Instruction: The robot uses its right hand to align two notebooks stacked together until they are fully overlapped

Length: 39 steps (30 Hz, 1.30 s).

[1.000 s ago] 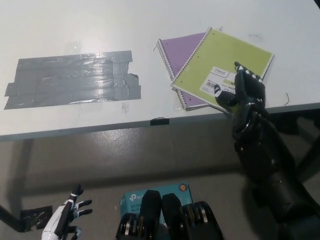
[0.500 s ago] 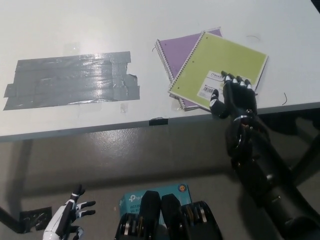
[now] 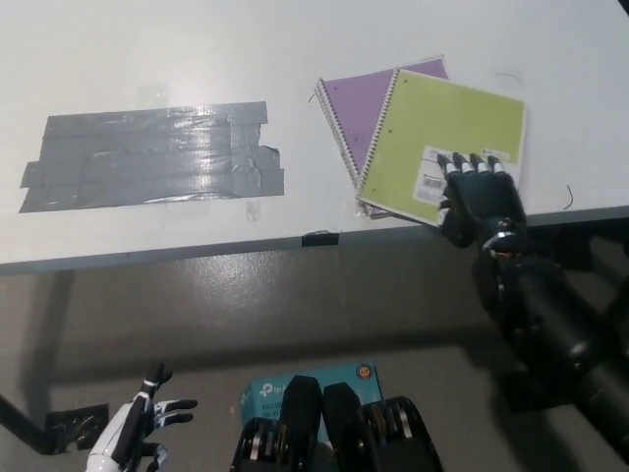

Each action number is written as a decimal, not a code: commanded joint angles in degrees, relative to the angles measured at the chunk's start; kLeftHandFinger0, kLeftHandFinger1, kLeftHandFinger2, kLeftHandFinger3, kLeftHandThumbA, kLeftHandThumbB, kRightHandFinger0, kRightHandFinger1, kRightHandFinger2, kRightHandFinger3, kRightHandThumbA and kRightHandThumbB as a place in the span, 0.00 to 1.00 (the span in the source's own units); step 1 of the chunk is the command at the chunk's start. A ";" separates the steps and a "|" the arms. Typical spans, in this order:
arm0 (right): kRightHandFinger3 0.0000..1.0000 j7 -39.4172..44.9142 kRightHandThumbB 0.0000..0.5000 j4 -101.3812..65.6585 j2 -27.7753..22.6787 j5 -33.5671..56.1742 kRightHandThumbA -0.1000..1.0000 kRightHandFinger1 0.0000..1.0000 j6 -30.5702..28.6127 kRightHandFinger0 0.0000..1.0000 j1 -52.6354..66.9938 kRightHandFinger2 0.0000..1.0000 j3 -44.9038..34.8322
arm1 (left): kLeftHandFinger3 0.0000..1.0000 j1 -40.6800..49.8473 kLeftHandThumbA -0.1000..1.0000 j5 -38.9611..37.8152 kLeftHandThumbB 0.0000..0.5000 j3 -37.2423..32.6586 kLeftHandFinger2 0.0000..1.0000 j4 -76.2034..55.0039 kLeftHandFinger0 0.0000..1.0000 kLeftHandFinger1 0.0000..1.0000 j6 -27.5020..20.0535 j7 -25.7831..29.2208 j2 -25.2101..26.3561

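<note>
Head view shows the black right hand (image 3: 480, 197), fingers spread flat and gripping nothing, pressing the green notebook (image 3: 447, 143) at upper right; it should turn gently leftward over the purple notebook (image 3: 356, 103).

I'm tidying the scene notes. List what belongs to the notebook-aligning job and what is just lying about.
Part of the job:
green notebook, on top
purple notebook, partly showing beneath it
right hand, fingers flat on the green notebook's near corner

Just lying about:
grey tape patch on the table
blue box on the floor
left hand, resting low, open
</note>
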 commanded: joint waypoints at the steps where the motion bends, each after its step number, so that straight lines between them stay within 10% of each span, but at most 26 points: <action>1: 1.00 6.93 0.83 3.11 -4.26 -6.17 1.00 1.00 -4.94 1.00 -0.58 1.00 7.22 | 1.00 -0.62 1.00 -0.44 1.00 0.09 0.67 -1.13 0.79 0.75 -2.21 -1.43 0.71; 16: 1.00 -0.85 0.84 3.21 -8.30 -14.89 1.00 1.00 -20.32 1.00 -3.59 1.00 21.22 | 1.00 -0.79 1.00 0.11 1.00 -0.66 0.61 -1.34 0.66 0.68 -2.33 -1.29 0.43; 31: 1.00 0.01 0.81 6.40 -7.62 -15.09 1.00 1.00 -17.86 1.00 -8.78 1.00 18.37 | 1.00 -0.87 1.00 -0.18 1.00 -0.02 0.61 -0.72 0.59 0.66 -2.89 -0.83 0.33; 39: 1.00 0.21 0.83 7.40 -6.52 -16.08 1.00 1.00 -18.52 1.00 -10.90 1.00 16.91 | 1.00 -0.78 1.00 -0.19 1.00 -0.24 0.58 -1.04 0.74 0.70 -3.03 -1.03 0.29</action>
